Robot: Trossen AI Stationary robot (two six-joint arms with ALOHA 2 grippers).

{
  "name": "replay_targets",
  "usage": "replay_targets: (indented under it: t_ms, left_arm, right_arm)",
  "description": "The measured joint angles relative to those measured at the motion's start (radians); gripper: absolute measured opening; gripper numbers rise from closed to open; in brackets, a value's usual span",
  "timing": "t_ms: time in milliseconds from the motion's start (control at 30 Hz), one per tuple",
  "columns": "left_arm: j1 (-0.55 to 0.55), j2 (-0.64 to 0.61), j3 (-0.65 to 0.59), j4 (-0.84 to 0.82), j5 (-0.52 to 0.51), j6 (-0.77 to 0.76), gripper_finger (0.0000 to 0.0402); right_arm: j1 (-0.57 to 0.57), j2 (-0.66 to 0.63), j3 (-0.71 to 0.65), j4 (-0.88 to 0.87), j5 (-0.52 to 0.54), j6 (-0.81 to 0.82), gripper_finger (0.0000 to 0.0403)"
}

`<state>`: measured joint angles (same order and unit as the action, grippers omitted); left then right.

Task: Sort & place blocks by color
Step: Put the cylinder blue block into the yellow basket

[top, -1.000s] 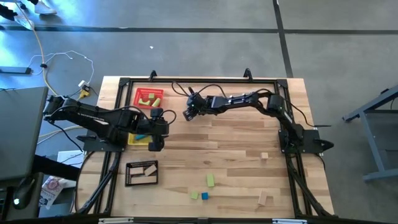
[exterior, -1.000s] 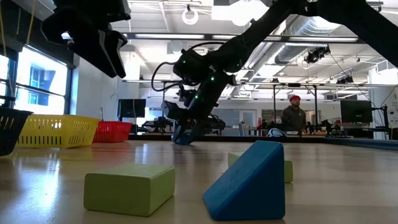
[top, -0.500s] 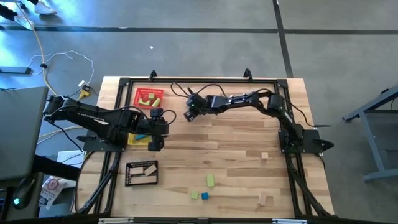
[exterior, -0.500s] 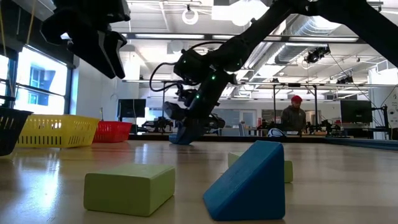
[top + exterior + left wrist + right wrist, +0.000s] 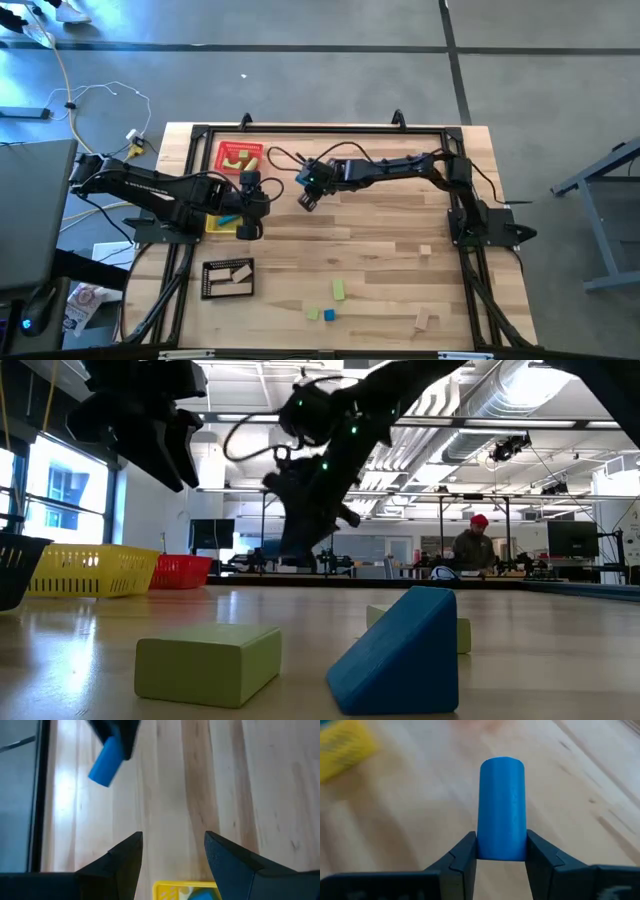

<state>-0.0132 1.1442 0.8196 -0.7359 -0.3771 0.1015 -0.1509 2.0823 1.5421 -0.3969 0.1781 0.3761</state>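
Note:
My right gripper is shut on a blue cylinder block above the middle of the table; the left wrist view also shows that cylinder. My left gripper hangs open over the edge of the yellow tray, nothing between its fingers. Loose blocks lie flat near the front edge: two green blocks, a blue wedge, and two tan ones. My right gripper pinches the cylinder's round sides between its two fingers, close to one end. The rest of the cylinder juts out past the fingertips, along the fingers. The fingers slant downward, and the cylinder is lifted clear of the table.
A red tray with green blocks stands at the far left. The yellow tray holds a blue block, and a black tray with tan blocks sits near the front left. Bare wood lies between the trays and the loose blocks.
My right gripper has risen from the table and come a little toward the near edge, rolling as it went. The blue cylinder, which stood on the wood under it, has gone up with it and now hangs clear.

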Motion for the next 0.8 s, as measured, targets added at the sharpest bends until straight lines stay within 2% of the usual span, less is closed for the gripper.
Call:
replay_targets:
  t_ms: [233,600,800]
  left_arm:
    - [-0.003,0.000,0.000,-0.001,0.000,0.015,0.0200]
    - [-0.004,0.000,0.000,0.094,0.033,0.078,0.0200]
    - [-0.004,0.000,0.000,0.127,0.098,0.077,0.0200]
  right_arm:
    - [0.065,-0.053,0.000,-0.026,-0.022,0.003,0.0105]
    - [0.133,-0.103,0.001,0.011,-0.179,-0.099,0.0105]
    - [0.152,-0.109,0.001,0.055,-0.208,-0.113,0.0105]
